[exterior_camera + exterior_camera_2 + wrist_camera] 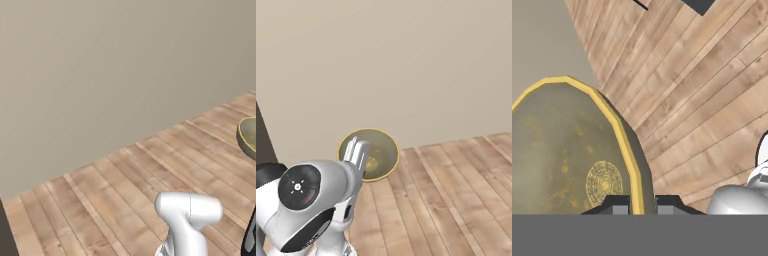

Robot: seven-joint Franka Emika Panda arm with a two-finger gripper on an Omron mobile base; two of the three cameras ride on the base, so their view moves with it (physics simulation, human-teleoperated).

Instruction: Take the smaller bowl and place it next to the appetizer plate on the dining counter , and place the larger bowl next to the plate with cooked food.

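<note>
Tan-gold bowl (567,160), rigid and probably slick: my fingers (643,204) pinch its yellow rim between them, held tilted above the floor (702,90).

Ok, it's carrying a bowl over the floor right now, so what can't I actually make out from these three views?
- Which bowl: nothing beside it for comparison, so smaller or larger cannot be told.
- Bowl in the left base view: cut off by the right edge.
- Bowl's near part in the hand view: cut off at the bottom.
- Gripper: just its fingertips straddle the yellow rim; in the right base view the arm covers the contact.
- Route ahead: wall and wooden floor, no counter visible.
</note>
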